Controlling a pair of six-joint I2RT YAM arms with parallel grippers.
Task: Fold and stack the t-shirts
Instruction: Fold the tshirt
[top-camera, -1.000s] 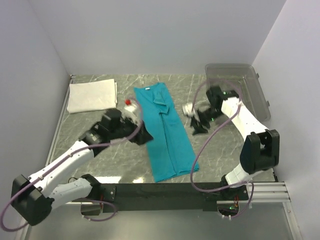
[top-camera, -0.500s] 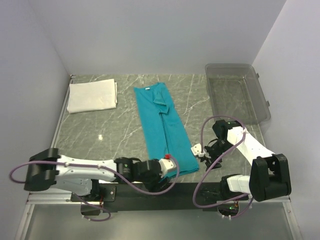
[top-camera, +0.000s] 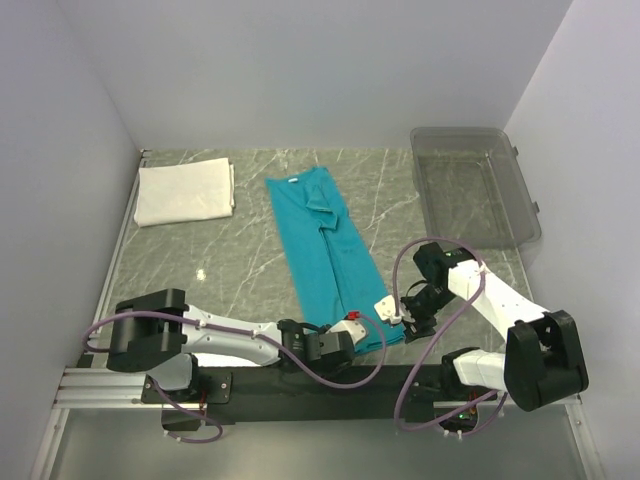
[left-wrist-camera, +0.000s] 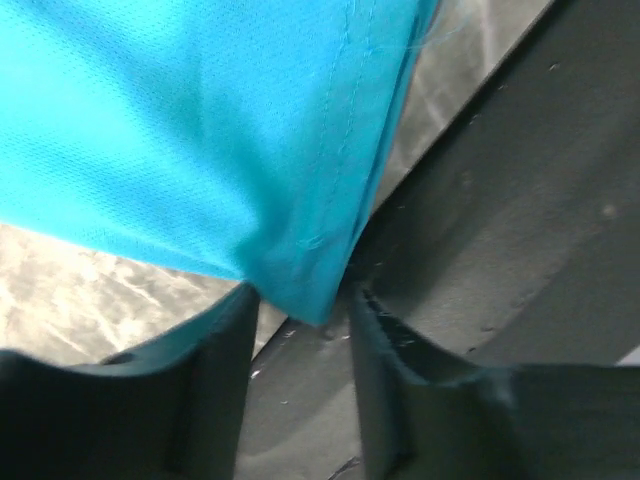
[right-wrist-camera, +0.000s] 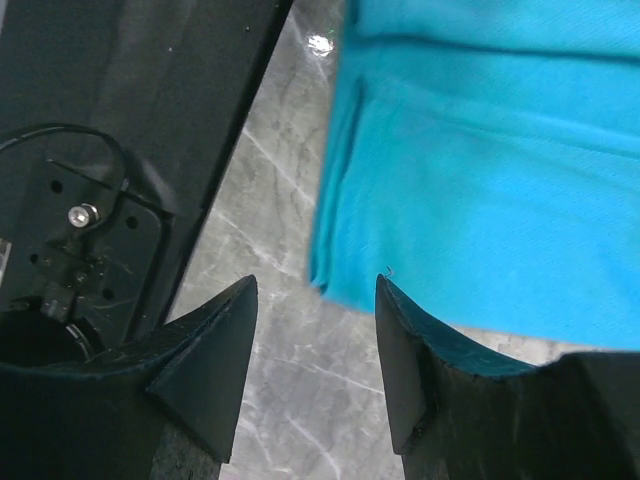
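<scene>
Teal t-shirt (top-camera: 310, 260), folded lengthwise, long narrow strip, lying flat

The t-shirt (top-camera: 325, 250) lies lengthwise at the centre of the table (top-camera: 240, 270), collar at the far end, hem at the near edge. The folded fabric piece (top-camera: 185, 192) lies far left. The plastic bin (top-camera: 470, 190) sits far right. The left gripper (top-camera: 345, 332) straddles the near hem. The right gripper (top-camera: 398, 318) sits just beside the hem's right corner.
</scene>
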